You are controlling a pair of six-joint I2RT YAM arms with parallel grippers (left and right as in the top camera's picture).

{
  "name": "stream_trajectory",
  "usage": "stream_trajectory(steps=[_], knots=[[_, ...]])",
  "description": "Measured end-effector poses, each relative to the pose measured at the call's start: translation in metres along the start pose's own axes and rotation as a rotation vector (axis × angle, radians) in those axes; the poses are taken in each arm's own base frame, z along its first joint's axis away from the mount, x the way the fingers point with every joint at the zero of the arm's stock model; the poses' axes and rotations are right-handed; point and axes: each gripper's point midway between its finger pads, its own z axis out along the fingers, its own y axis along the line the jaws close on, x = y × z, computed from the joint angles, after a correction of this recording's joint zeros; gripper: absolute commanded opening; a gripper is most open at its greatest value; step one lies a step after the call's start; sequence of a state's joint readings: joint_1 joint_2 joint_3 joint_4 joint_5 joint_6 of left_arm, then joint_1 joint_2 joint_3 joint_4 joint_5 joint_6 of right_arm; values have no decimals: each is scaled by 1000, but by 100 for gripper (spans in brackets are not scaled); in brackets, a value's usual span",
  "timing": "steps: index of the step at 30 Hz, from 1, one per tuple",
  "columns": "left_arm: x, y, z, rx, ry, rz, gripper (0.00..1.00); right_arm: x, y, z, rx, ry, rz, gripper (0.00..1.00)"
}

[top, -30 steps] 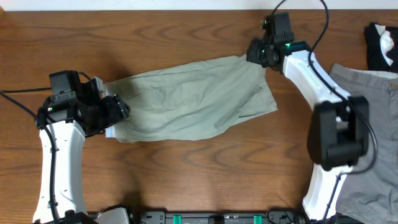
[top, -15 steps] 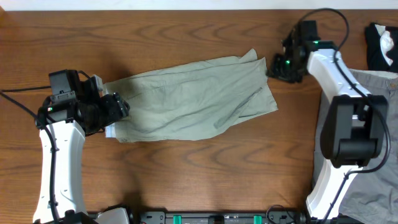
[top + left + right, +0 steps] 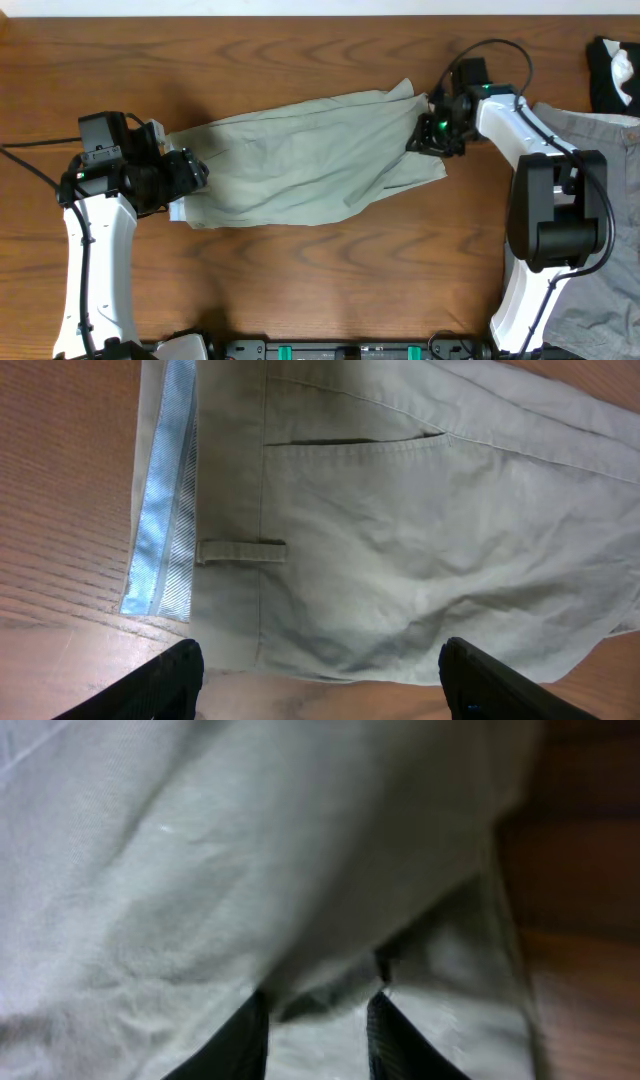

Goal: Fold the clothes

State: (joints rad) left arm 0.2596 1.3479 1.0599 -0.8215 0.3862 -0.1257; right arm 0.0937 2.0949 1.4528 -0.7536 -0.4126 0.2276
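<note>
The clothes, pale khaki-green shorts (image 3: 300, 165), lie spread across the middle of the wooden table (image 3: 320, 290), waistband to the left. My left gripper (image 3: 190, 172) hovers open over the waistband end. In the left wrist view its fingers (image 3: 165, 680) stand wide apart over the shorts' (image 3: 400, 540) near edge, beside the pale blue-white lining (image 3: 160, 510). My right gripper (image 3: 428, 135) sits on the shorts' right leg edge. In the right wrist view it (image 3: 318, 1035) is closing on a fold of the shorts (image 3: 200, 870), with cloth bunched between its dark fingers (image 3: 240, 1045).
Darker grey shorts (image 3: 610, 200) lie at the right edge, partly under my right arm. A small black-and-white garment (image 3: 612, 75) lies in the far right corner. Bare wood (image 3: 590, 920) shows right of the leg.
My right gripper left the shorts' far right corner, swung right, then came back down onto the right leg edge and began closing on cloth. The left arm has not moved.
</note>
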Motion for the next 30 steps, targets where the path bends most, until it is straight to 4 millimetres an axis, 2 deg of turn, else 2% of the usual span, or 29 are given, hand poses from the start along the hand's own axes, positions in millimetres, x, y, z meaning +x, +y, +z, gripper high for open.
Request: stream_trajectory(steps=[2, 4, 8, 11, 14, 16, 18, 21, 23, 26, 27, 28, 29, 30], knots=[[0, 0, 0, 0, 0, 0, 77, 0, -1, 3, -3, -8, 4, 14], [0, 0, 0, 0, 0, 0, 77, 2, -3, 6, -1, -9, 9, 1], [0, 0, 0, 0, 1, -1, 77, 10, -8, 9, 10, 17, 30, 1], [0, 0, 0, 0, 0, 0, 77, 20, -12, 3, 20, 56, 45, 1], [0, 0, 0, 0, 0, -1, 77, 24, -10, -16, 22, 52, 34, 1], [0, 0, 0, 0, 0, 0, 77, 22, -5, -37, 19, 20, 17, 1], [0, 0, 0, 0, 0, -1, 77, 22, 2, -67, 26, -33, -6, 1], [0, 0, 0, 0, 0, 0, 77, 26, 8, -95, 48, -73, -27, 1], [0, 0, 0, 0, 0, -1, 77, 32, 7, -104, 75, -67, -26, 1], [0, 0, 0, 0, 0, 0, 77, 44, -3, -104, 127, -18, -5, 1], [0, 0, 0, 0, 0, 0, 77, 47, -7, -102, 143, -4, 1, 6], [0, 0, 0, 0, 0, 0, 77, 49, -10, -100, 158, 6, 6, 28], [0, 0, 0, 0, 0, 0, 77, 50, -14, -98, 172, 12, 12, 45], [0, 0, 0, 0, 0, 0, 77, 50, -17, -97, 187, 16, 11, 48]])
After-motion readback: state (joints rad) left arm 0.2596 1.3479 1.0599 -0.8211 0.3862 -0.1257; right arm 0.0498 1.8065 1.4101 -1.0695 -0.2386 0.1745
